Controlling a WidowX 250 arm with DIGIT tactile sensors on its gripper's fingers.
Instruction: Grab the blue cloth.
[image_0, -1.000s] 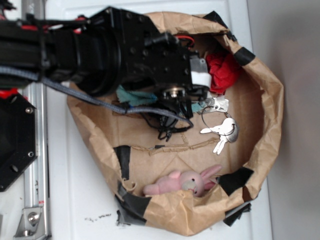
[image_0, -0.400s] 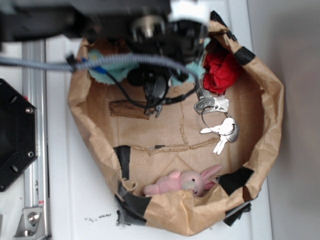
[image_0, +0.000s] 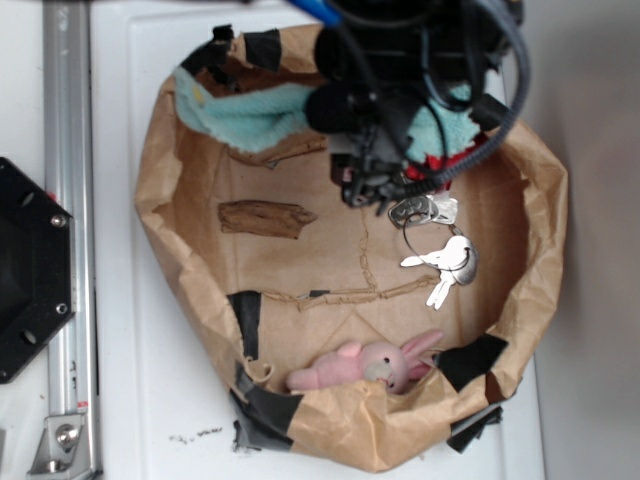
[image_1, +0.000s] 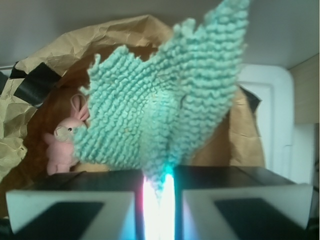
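Gripper (image_1: 159, 192) clamped on the blue cloth (image_1: 165, 95), a fold pinched between its pads; cloth fans outward ahead of the fingertips in the wrist view; outside view shows it draped along the far rim of the paper bag (image_0: 175, 260); lift should be straight up.

Fuzzy terry blue cloth (image_1: 165, 105), crinkled matt brown paper bag (image_0: 530, 250), shiny metal keys (image_0: 440, 262)
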